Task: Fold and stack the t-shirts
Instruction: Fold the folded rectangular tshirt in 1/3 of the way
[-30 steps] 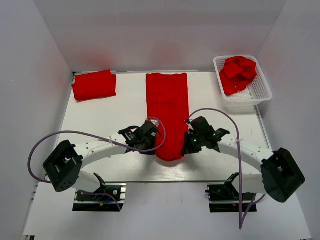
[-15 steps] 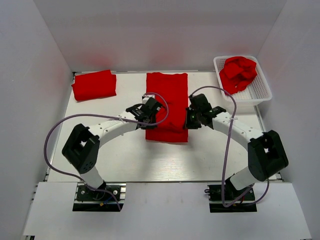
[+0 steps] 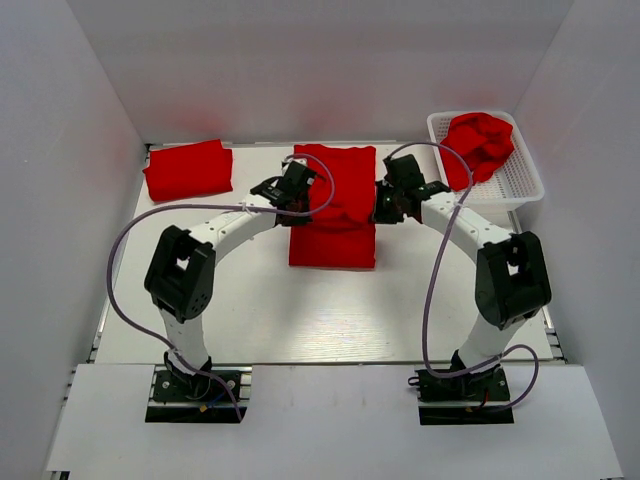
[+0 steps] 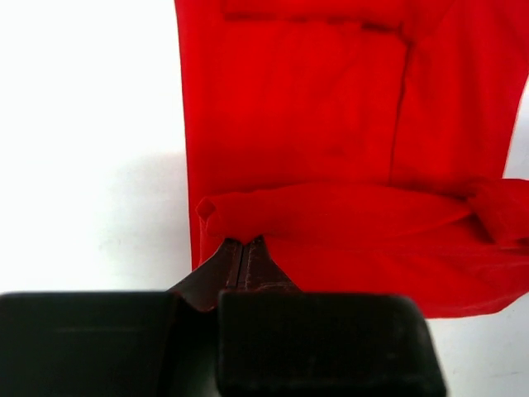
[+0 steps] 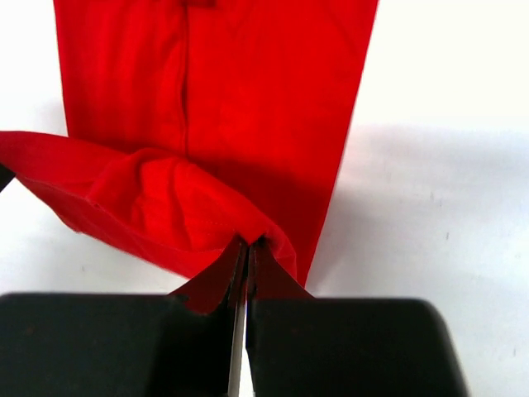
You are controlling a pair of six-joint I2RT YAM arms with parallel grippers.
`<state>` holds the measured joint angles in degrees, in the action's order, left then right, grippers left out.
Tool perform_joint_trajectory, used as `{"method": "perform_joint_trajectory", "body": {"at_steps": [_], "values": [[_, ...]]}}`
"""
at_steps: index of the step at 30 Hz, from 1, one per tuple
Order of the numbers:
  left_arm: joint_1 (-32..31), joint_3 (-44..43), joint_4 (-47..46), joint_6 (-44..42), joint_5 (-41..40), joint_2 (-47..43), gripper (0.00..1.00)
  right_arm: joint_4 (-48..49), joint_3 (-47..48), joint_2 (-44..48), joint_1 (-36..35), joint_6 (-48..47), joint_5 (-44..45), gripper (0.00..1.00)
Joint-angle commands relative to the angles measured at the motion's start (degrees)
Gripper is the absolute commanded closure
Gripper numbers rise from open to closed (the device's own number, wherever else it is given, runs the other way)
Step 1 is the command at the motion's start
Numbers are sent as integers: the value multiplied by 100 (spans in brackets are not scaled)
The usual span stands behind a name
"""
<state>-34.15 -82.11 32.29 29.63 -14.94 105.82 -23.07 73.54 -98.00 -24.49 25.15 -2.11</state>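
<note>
T-shirt in hand (image 3: 333, 240): a bright red shirt at the middle of the desk (image 3: 260, 310), towards the back. It is already narrowed to a long strip with the sleeves turned in, and it lies flat except for its near end.
Left pincer (image 4: 245, 246): jaws together, clamped on the left corner of the shirt's raised edge.
Right pincer (image 5: 248, 246): jaws together, clamped on the right corner of the same edge. The cloth bags a little between the two grips.
Fold so far: the held edge hangs above the middle of the strip. The doubled cloth beneath it already forms a straight crease on the near side. The far end by the back wall is not yet covered.
Folded t-shirt (image 3: 188, 170): one neat red rectangle at the back left corner of the desk, well apart from the shirt being worked. Whether it is one shirt or more I cannot tell.
Crumpled t-shirts (image 3: 476, 146): a red heap in the white mesh basket (image 3: 523, 186) at the back right, untouched. The count is unclear.
Left to do: lay the held edge down, finish this shirt's folds and set it on the back left rectangle. Then take the basket's contents through the same steps.
Progress: my judgement is somewhere short of halfway, with one pile begun, one shirt mid-fold and the basket still full.
</note>
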Motion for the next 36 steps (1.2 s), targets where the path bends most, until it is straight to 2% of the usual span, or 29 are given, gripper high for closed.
{"method": "perform_joint_trajectory", "body": {"at_steps": [1,17,21,23,24,25,26,27,29,30,32,33,34,35,36], "values": [[224,-446,-144,-247,193,122,100,-22,477,-228,155,-159,-132,100],[638,-1149,-566,-554,861,1203,100,-13,1505,-1581,472,-72,-668,100],[691,-1449,-514,-388,861,1634,100,285,1715,-1924,541,-45,-756,100],[761,-1667,-514,-126,678,1809,100,382,1944,-2144,612,34,-773,94],[900,-1816,-357,-28,485,1906,100,434,2041,-2240,621,52,-791,78],[980,-2401,-120,95,483,2029,92,600,2364,-2450,691,208,-817,67],[1050,-2729,282,174,483,2161,76,680,2480,-2513,752,253,-931,60],[1173,-3228,391,236,405,2345,32,820,2620,-2592,788,263,-993,54],[1279,-3487,392,237,343,2347,7,830,3297,-2804,963,430,-1351,47],[1366,-3488,253,237,343,2347,0,917,3446,-2813,990,438,-1528,41],[1437,-3401,41,184,343,2075,0,1093,3431,-2638,1078,412,-1704,37],[1438,-3234,-12,184,343,1970,0,1103,3335,-2576,1087,377,-1705,32],[1499,-3111,-13,184,343,1734,0,1112,3238,-2497,1061,333,-1714,19],[1499,-2962,-82,132,343,1601,0,1068,2898,-2261,1069,142,-1783,17],[1499,-2586,-135,18,343,1452,0,1129,2720,-2163,1078,114,-1784,10]]}}
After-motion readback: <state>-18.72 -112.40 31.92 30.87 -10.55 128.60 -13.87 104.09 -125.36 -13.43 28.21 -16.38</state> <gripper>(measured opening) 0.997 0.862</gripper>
